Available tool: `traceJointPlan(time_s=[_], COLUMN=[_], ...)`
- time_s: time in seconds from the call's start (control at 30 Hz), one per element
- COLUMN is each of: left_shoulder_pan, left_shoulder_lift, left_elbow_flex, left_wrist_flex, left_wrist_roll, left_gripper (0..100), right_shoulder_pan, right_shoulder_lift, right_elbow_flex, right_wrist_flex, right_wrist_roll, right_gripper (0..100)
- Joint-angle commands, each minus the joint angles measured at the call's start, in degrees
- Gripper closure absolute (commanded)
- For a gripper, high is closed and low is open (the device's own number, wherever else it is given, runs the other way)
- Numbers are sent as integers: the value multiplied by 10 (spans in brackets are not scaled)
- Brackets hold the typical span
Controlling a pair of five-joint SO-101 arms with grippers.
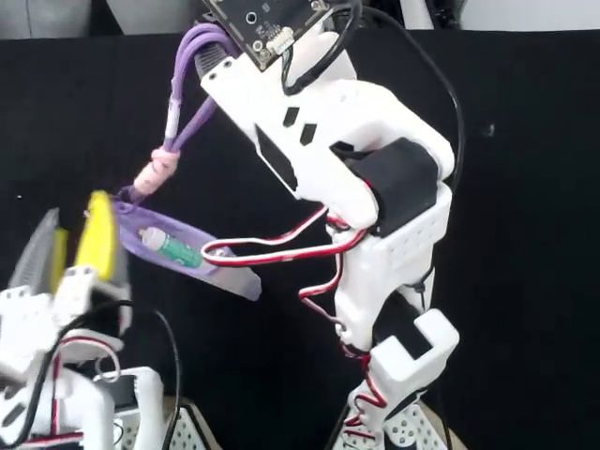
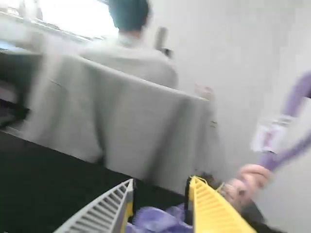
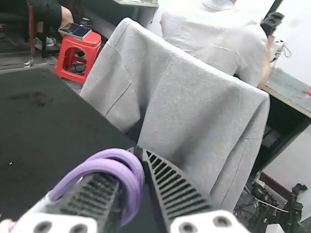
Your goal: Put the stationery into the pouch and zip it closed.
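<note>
Pouch (image 1: 141,225) fabric, purple and bunched, is beside the yellow finger of the open left hand (image 1: 75,220) at the lower left of the high view. In the left wrist view the pouch (image 2: 155,219) shows beyond the open ribbed fingers (image 2: 214,208) of that hand (image 2: 160,194).

From its strap the pouch slants away from the hand, above the black bench (image 1: 525,187). I cannot tell whether its far end touches the bench. A white-and-green piece of stationery (image 1: 172,247) lies in the pouch, partway along it. Whether the zip is open or closed cannot be made out.

The right hand (image 1: 211,58) sits high at the top of the high view, on the big white arm. Its black fingers are closed on the looped purple strap (image 1: 192,122). Its own wrist view shows the strap (image 3: 112,162) wrapped around one ribbed finger, with the other finger of the hand (image 3: 138,160) pressed against it.

The strap runs straight down from there through a pink bead (image 1: 155,172) to the end of the pouch, just beside the yellow finger. In the left wrist view the bead (image 2: 250,174) and the strap (image 2: 291,111) rise beyond that finger.

Red and white wires (image 1: 281,251) from the right arm cross in front of the pouch. Beyond the bench (image 3: 43,126) a grey cloth (image 3: 194,111) hangs over a chair back, and a red stool (image 3: 77,51) stands on the floor.
</note>
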Motion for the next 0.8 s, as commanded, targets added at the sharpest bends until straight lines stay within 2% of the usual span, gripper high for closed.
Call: traceJointPlan(time_s=[0.0,0.23,0.37,0.53,0.77], left_shoulder_pan=[-118,-217,-242,-245,-243], left_shoulder_lift=[0,1,1,1,1], left_elbow_flex=[-45,-26,53,137,140], left_wrist_flex=[9,6,-55,-126,-127], left_wrist_roll=[-7,-2,53,82,82], left_gripper=[812,812,809,808,809], right_shoulder_pan=[30,34,43,93,165], right_shoulder_lift=[13,13,-4,-29,-29], right_elbow_flex=[3,6,6,6,6], right_wrist_flex=[-40,-40,-30,-33,-67], right_wrist_roll=[-4,-4,-4,-4,-4], right_gripper=[988,988,988,988,988])
